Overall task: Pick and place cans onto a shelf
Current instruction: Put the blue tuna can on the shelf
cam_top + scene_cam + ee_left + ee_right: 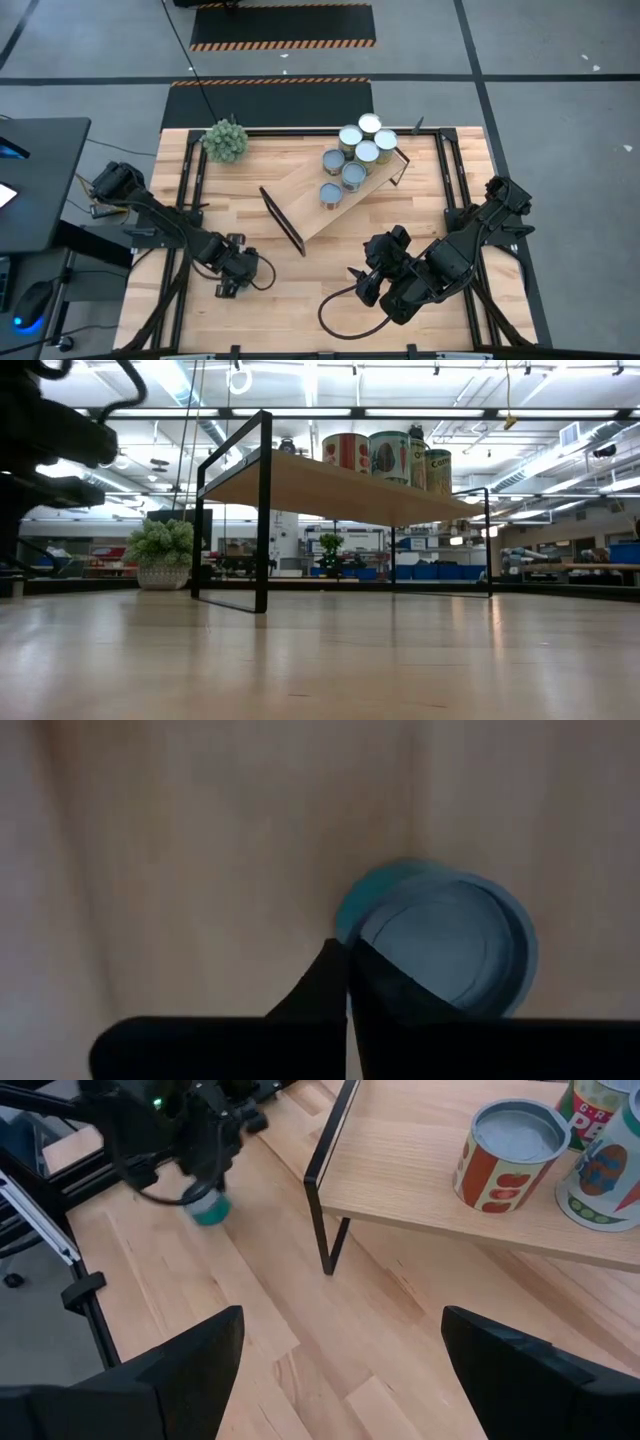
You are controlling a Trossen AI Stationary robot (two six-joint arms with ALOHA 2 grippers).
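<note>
Your worktop point(330, 270) of pale wood planks carries the shelf point(335, 195), which sits slantwise near the middle, its black end frames at the near-left and far-right ends. On the shelf you have seven cans point(358, 150) bunched toward the far-right end, with one can point(331, 194) standing a little apart nearer the board's middle. In the right wrist view that closest one shows a red tomato label point(505, 1155). A green plant ball point(226, 140) sits at the far-left corner of the worktop, off the shelf. Your right gripper point(362, 283) waits over the near worktop with its fingers spread wide, holding nothing. Your left gripper point(238, 275) is low at the near-left, fingers point(385, 990) shut on the rim of a teal can point(440, 945) standing on the worktop; they pinch its wall between them.
</note>
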